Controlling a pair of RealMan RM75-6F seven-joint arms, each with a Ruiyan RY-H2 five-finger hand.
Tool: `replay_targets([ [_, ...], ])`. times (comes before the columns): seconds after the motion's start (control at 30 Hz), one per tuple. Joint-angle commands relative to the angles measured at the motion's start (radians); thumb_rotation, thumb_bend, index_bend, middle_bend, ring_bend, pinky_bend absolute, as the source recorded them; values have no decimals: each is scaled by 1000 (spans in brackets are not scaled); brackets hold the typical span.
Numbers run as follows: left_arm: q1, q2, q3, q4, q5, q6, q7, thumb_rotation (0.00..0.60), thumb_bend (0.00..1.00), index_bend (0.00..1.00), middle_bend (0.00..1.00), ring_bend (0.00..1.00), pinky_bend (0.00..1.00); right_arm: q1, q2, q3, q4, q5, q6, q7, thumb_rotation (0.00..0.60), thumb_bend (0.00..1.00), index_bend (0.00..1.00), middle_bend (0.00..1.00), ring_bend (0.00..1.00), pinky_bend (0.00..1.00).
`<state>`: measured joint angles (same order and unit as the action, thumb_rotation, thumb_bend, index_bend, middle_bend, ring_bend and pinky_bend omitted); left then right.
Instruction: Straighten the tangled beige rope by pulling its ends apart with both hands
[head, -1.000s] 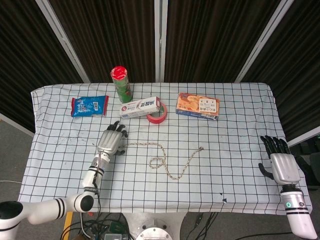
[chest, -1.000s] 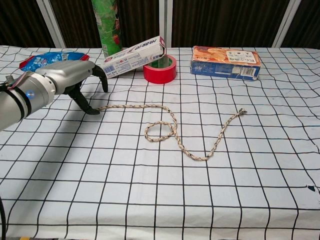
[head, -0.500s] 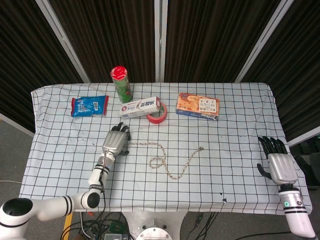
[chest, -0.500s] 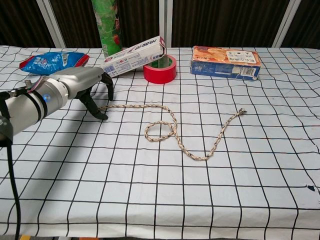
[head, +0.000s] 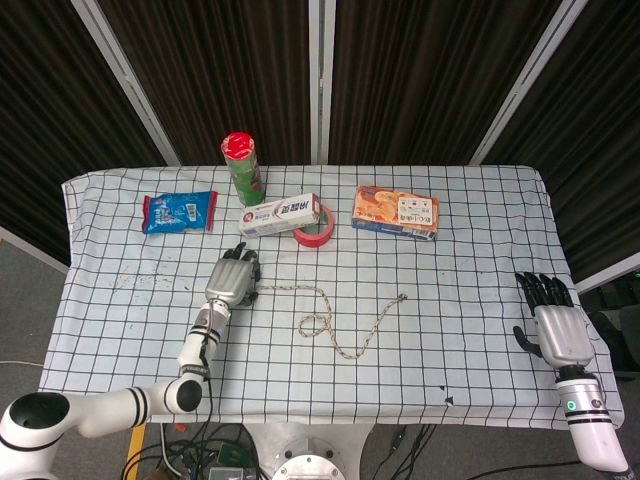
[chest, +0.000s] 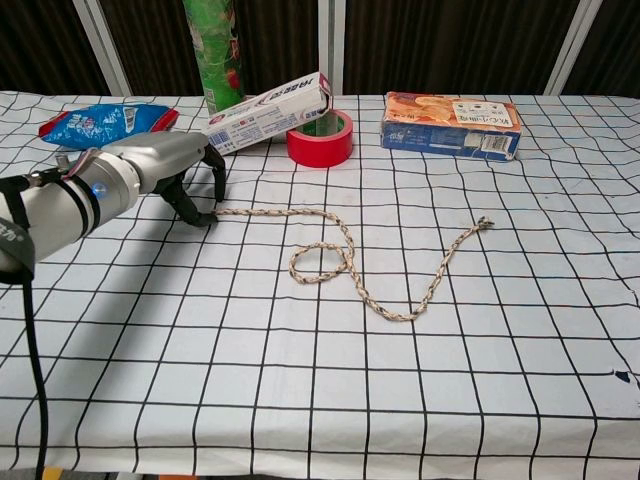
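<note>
From the head view, the beige rope (head: 335, 315) lies near the middle of the checked table (head: 470, 340), one end running left to the left hand (head: 231, 279), then a small loop, then a dip and a rise to the free right end. The left hand sits right on top of that left end with fingers pointing away from the robot, but from up here I can't tell whether anything is actually pinched. The right hand (head: 556, 325) is way off near the table's right edge, fingers spread, holding nothing, well apart from the rope. Chest view is more useful: the left hand (chest: 160, 172) is arched over, its dark fingertips (chest: 205, 217) planted at the very end of the beige rope (chest: 345, 262), touching or just beside it. The fingers are curled down but I can't say for sure they've closed on the strand. The right hand doesn't show in this view at all. So my guess is we're at the first step, securing the left end. The next move probably calls for a real pinch there, then bringing the right hand over to the frayed far end before any pulling, otherwise the loop just drags along.
</note>
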<state>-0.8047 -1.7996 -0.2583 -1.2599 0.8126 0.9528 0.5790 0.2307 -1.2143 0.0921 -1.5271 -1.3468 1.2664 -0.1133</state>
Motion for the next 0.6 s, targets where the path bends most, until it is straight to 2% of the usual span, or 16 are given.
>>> replay_targets([
  [0.03, 0, 11, 3, -21, 2, 10, 5, 600, 256, 484, 183, 0, 160, 0, 1, 1, 0, 1, 0, -1, 600, 284, 0, 70, 0, 0],
  [0.6, -16, 6, 16, -5, -32, 2, 9, 600, 258, 492, 183, 0, 160, 0, 3, 2, 1, 5, -4, 4, 600, 285, 0, 70, 0, 0],
])
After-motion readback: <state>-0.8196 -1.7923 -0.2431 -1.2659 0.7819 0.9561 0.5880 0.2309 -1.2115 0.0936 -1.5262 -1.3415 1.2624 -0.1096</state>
